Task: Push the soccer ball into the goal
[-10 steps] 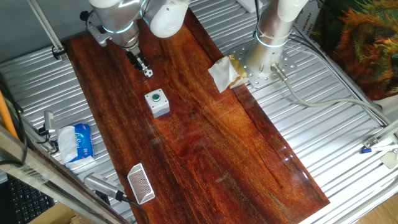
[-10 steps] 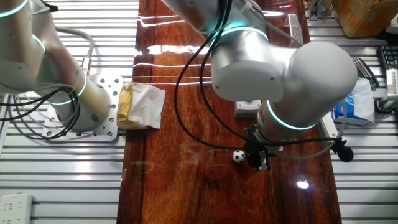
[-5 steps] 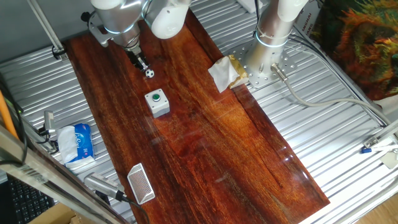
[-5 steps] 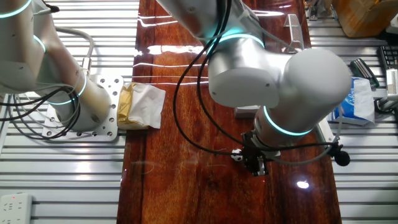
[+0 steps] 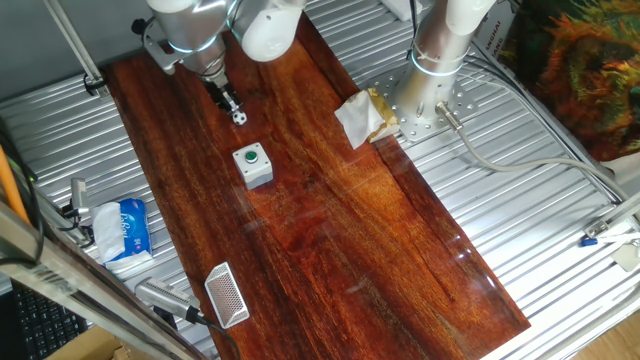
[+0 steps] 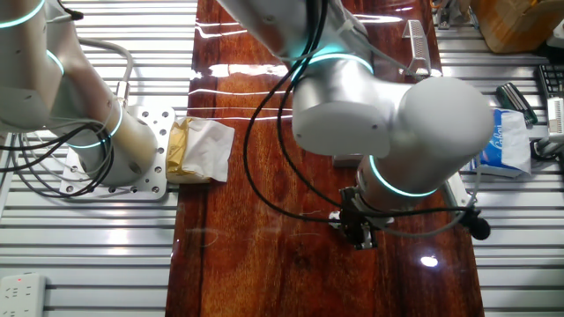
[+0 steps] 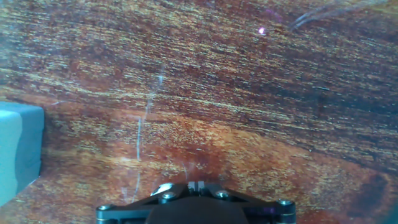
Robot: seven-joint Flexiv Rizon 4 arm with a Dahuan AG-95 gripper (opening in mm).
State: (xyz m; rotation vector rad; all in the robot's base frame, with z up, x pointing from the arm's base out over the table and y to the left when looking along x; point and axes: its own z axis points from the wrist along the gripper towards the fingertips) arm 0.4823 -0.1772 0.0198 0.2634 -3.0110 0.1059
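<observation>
beside the soccer ball (image 5: 240,118), low hand (image 5: 231,105), fingers down

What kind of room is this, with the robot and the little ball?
Probably a robot lab. A robot arm is working over a wooden table set on metal rails, with cables running about and a tiny soccer ball to practise with.

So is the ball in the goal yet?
Out. The soccer ball sits by the gripper; the goal stands at the table's far end.
</observation>
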